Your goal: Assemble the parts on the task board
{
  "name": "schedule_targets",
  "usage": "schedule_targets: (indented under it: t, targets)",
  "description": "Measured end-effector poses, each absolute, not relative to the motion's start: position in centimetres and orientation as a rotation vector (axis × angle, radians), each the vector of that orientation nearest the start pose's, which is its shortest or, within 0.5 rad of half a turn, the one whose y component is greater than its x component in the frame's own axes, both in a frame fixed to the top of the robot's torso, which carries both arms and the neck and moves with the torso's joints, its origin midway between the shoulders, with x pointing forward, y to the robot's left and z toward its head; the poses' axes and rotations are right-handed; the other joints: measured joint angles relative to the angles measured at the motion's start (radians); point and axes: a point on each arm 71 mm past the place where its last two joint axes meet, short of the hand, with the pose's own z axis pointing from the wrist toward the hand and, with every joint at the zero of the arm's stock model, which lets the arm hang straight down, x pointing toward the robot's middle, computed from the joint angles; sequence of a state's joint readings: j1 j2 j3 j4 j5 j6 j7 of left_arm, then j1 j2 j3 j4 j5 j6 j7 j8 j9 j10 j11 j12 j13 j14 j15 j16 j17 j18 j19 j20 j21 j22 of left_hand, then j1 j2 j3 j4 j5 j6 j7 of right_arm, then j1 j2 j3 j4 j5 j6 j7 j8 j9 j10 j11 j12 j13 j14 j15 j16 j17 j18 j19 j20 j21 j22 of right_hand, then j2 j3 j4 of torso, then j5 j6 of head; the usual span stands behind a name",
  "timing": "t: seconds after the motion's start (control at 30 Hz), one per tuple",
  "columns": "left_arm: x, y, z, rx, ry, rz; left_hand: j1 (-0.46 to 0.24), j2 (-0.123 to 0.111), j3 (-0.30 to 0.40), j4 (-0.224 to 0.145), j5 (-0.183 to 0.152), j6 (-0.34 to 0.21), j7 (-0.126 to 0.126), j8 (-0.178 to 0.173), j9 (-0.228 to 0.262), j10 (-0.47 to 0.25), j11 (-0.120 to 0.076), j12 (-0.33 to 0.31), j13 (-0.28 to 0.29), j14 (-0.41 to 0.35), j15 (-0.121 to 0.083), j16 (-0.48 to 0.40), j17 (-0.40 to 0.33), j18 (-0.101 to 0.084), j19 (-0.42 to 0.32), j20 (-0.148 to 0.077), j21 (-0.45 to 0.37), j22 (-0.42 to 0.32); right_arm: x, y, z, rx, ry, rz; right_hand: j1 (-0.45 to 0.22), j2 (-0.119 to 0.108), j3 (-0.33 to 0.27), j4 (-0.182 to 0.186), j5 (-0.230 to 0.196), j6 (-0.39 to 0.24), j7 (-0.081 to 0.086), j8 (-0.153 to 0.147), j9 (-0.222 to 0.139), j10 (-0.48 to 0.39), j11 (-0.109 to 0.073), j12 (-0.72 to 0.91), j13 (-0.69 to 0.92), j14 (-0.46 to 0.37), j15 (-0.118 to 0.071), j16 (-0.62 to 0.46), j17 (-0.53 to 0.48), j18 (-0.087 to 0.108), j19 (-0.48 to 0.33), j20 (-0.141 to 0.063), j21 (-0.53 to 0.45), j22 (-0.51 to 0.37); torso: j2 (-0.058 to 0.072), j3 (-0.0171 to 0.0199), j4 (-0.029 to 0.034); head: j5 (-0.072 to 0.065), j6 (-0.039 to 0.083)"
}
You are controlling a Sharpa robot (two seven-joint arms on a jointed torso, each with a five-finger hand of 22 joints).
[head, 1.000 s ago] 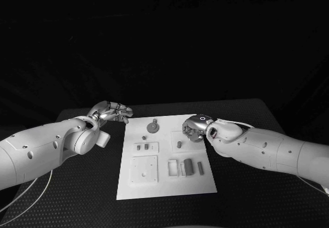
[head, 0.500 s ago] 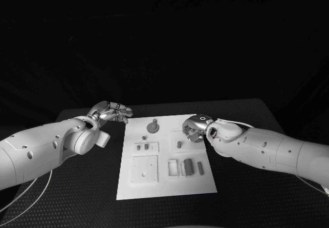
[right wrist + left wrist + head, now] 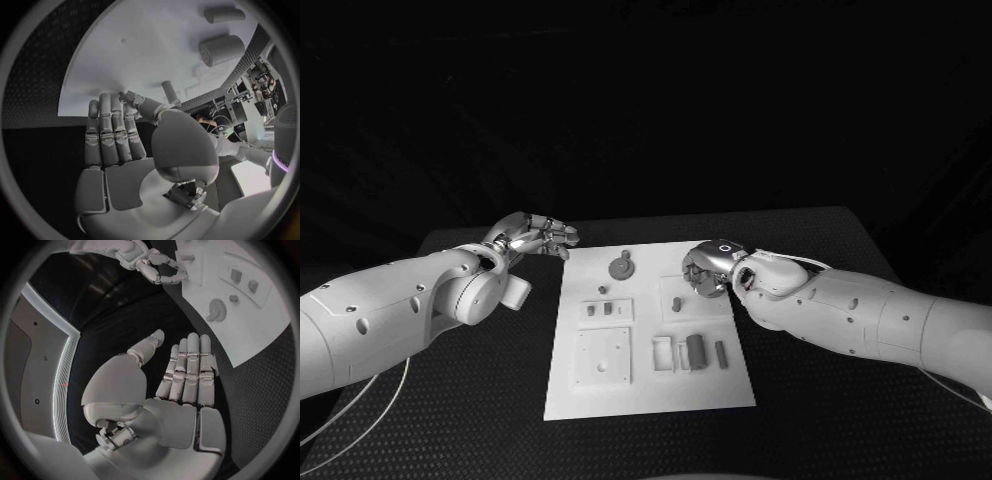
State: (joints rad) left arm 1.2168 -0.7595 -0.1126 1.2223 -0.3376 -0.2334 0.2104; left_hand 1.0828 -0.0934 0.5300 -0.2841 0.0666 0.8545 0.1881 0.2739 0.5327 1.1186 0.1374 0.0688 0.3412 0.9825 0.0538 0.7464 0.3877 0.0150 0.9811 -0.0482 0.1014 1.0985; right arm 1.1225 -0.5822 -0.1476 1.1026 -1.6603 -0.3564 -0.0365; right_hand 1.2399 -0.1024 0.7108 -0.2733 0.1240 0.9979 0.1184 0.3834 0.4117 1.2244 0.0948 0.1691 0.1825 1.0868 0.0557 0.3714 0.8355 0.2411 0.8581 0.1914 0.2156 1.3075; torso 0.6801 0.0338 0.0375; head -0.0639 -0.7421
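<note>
The white task board (image 3: 646,385) lies in the middle of the black table, with grey parts on it. A round keyed part (image 3: 623,266) sits at its far end. A short peg (image 3: 676,303) stands near the right hand, and a cylinder (image 3: 695,349) and a slim bar (image 3: 721,351) lie nearer me. My right hand (image 3: 708,268) hovers over the board's far right edge with fingers curled (image 3: 115,135), holding nothing; its thumb reaches toward its own fingertips. My left hand (image 3: 538,235) is off the board's far left corner, part curled and empty (image 3: 187,375).
Two small blocks (image 3: 603,310) sit on an oblong plate on the board's left side, above a flat square plate (image 3: 604,357). A frame-shaped piece (image 3: 662,353) lies beside the cylinder. Bare black table surrounds the board on all sides.
</note>
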Motion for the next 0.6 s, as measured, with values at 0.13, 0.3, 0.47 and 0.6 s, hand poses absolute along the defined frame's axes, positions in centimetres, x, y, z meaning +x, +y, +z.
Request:
schedule_targets:
  t: [0.13, 0.3, 0.47, 0.6]
  targets:
    - [53.13, 25.45, -21.98, -0.872, 1.669, -1.156, 0.0, 0.0, 0.0, 0.0, 0.0, 0.0, 0.0, 0.0, 0.0, 0.0, 0.0, 0.0, 0.0, 0.0, 0.0, 0.0, 0.0, 0.0, 0.0, 0.0, 0.0, 0.0, 51.98, -18.37, -27.96, -0.392, 1.703, 0.441, 0.0, 0.005, 0.003, -0.003, 0.0, 0.007, 0.0, 0.001, 0.004, 0.006, -0.006, 0.005, 0.007, 0.011, -0.003, 0.0, 0.002, 0.0, 0.01, 0.0, 0.007, 0.0, 0.0, -0.0003, 0.0007, 0.0, 0.0]
    - [53.13, 25.46, -21.99, -0.873, 1.669, -1.156, 0.0, 0.0, 0.0, 0.0, 0.0, 0.0, 0.0, 0.0, 0.0, 0.0, 0.0, 0.0, 0.0, 0.0, 0.0, 0.0, 0.001, 0.0, 0.0, 0.0, 0.0, 0.0, 52.11, -18.29, -28.01, -0.392, 1.703, 0.437, 0.002, 0.007, 0.003, -0.008, 0.0, 0.007, 0.0, 0.001, 0.007, 0.009, -0.005, 0.005, 0.01, 0.011, -0.003, 0.0, 0.002, 0.0, 0.01, 0.0, 0.007, 0.0, 0.0, -0.0002, 0.0007, 0.0, -0.002]
    - [53.14, 25.51, -22.0, -0.874, 1.67, -1.154, 0.0, 0.0, 0.0, 0.0, 0.0, 0.0, 0.0, 0.0, 0.0, 0.0, 0.0, 0.0, 0.0, 0.0, 0.0, -0.004, 0.001, 0.0, 0.0, 0.0, 0.0, 0.0, 52.13, -18.23, -28.03, -0.395, 1.705, 0.436, 0.002, 0.007, 0.003, -0.008, 0.0, 0.007, 0.0, 0.001, 0.007, 0.009, -0.005, 0.005, 0.01, 0.011, -0.003, 0.0, 0.002, 0.0, 0.01, 0.0, 0.007, 0.0, 0.0, -0.0002, 0.0005, 0.001, -0.004]
    - [53.14, 25.52, -22.01, -0.875, 1.67, -1.153, 0.0, 0.0, 0.0, 0.0, 0.0, -0.001, -0.001, 0.0, 0.0, 0.0, 0.0, 0.0, 0.0, 0.0, 0.0, -0.004, 0.002, 0.0, 0.0, 0.0, 0.0, 0.0, 52.18, -18.15, -28.05, -0.398, 1.71, 0.433, 0.002, 0.007, 0.003, -0.008, 0.0, 0.007, 0.0, 0.001, 0.007, 0.01, -0.004, 0.005, 0.01, 0.011, -0.003, 0.0, 0.002, 0.0, 0.01, 0.0, 0.007, 0.0, 0.0, -0.0001, 0.0001, 0.002, -0.004]
